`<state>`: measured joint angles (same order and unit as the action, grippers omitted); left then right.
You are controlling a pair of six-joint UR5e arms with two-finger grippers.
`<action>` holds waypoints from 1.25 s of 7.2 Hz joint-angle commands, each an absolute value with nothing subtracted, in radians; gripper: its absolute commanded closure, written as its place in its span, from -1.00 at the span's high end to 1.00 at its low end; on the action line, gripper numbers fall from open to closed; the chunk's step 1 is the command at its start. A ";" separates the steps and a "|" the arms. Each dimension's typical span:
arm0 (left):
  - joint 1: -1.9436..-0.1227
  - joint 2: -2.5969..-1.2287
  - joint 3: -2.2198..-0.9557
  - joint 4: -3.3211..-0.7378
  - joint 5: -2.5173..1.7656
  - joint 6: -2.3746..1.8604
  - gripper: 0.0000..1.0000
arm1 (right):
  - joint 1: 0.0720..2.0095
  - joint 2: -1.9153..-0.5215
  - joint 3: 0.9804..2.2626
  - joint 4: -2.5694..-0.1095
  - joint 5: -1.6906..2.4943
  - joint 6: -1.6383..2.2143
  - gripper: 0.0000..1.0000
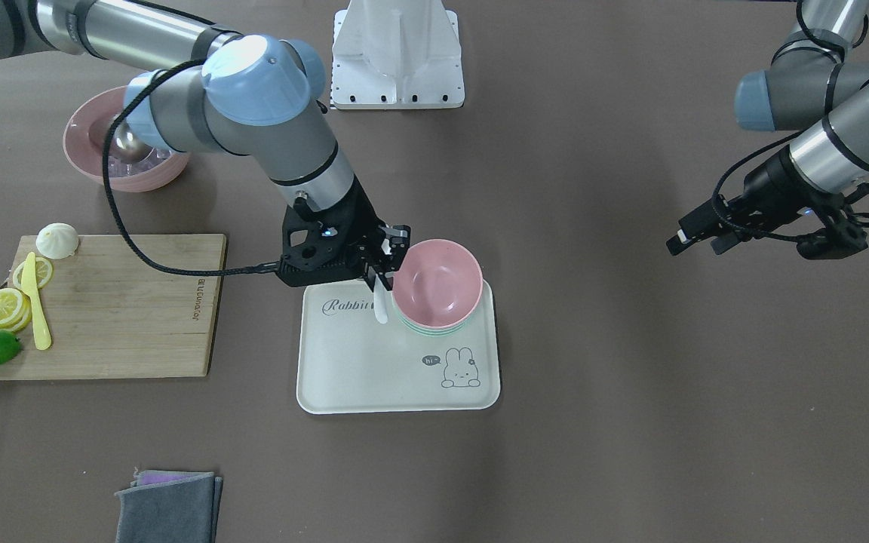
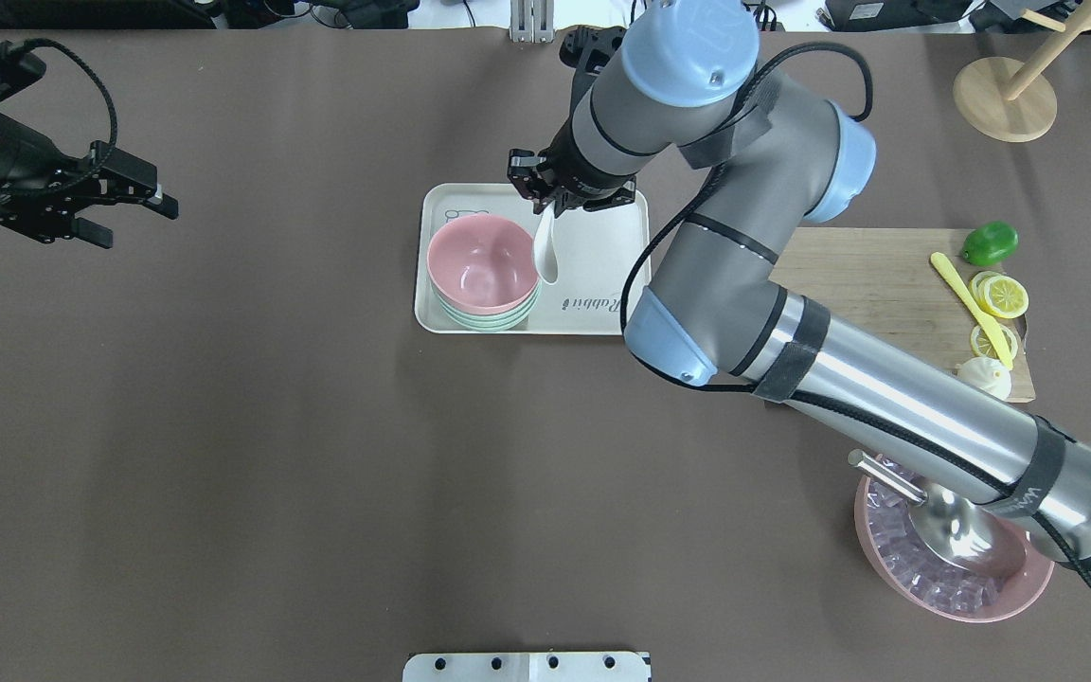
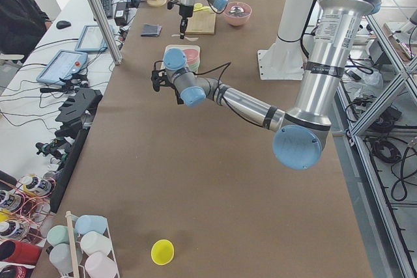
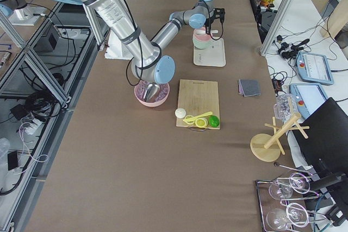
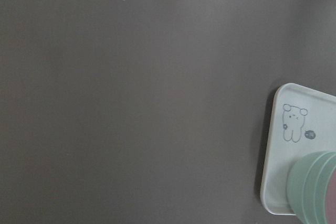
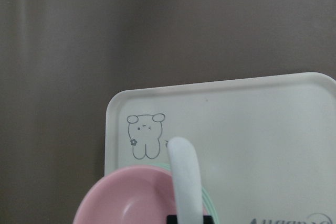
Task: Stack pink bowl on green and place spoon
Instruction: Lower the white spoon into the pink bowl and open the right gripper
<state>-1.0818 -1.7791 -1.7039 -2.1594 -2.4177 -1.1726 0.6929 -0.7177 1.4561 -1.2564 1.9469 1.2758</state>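
Observation:
A pink bowl point(image 2: 481, 263) sits nested on top of stacked green bowls point(image 2: 493, 320) on a white rabbit tray point(image 2: 602, 237). My right gripper point(image 2: 548, 204) is shut on the handle of a white spoon point(image 2: 545, 251). The spoon hangs just beside the pink bowl's rim, over the tray. In the front view the spoon point(image 1: 380, 302) sits left of the pink bowl point(image 1: 436, 280). In the right wrist view the spoon point(image 6: 186, 177) crosses the pink bowl's point(image 6: 126, 198) edge. My left gripper point(image 2: 81, 204) is open and empty, far to the left of the tray.
A wooden cutting board point(image 2: 867, 275) with lemon slices, a lime, a yellow knife and a white bun lies right of the tray. A pink bowl of ice with a metal scoop point(image 2: 953, 559) sits under my right arm. A grey cloth point(image 1: 170, 505) lies at the table's far edge.

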 commanded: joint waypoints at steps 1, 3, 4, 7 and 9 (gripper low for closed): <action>-1.086 -1.755 -1.701 -2.178 -2.414 -1.164 0.98 | 0.641 -0.632 1.352 -1.226 1.867 1.313 -1.00; -1.086 -1.755 -1.700 -2.178 -2.413 -1.164 0.98 | 0.623 -0.629 1.347 -1.224 1.838 1.312 -1.00; -1.086 -1.755 -1.698 -2.178 -2.413 -1.164 0.98 | 0.623 -0.630 1.347 -1.224 1.839 1.302 -0.54; -1.089 -1.753 -1.701 -2.183 -2.413 -1.166 0.98 | 0.623 -0.632 1.347 -1.229 1.830 1.236 1.00; -1.141 -1.737 -1.706 -2.180 -2.372 -1.164 0.98 | 0.652 -0.646 1.365 -1.241 1.864 1.230 1.00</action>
